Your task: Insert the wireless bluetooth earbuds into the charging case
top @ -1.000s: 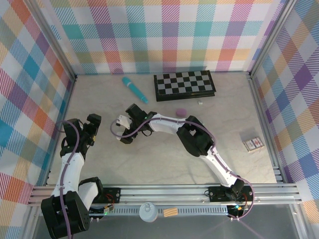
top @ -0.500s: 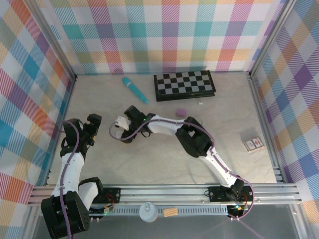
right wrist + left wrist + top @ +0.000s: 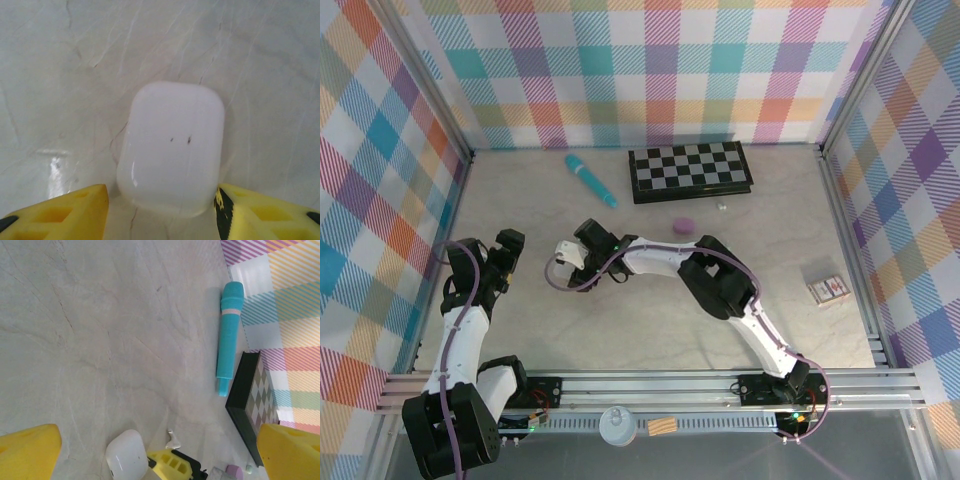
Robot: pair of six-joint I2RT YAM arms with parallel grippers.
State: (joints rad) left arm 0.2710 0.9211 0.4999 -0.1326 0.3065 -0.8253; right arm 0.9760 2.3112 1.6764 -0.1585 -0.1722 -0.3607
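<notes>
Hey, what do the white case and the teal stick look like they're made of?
The white case looks like hard glossy plastic: a smooth rounded shell with soft highlights. The teal stick seems to be matte plastic or silicone, hard to say which: even colour, no sharp glints, a pale band near one end.

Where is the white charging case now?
In the top view the white pebble-shaped charging case lies left of centre on the table, between the fingers of the right gripper, nearside of the teal stick.
</notes>
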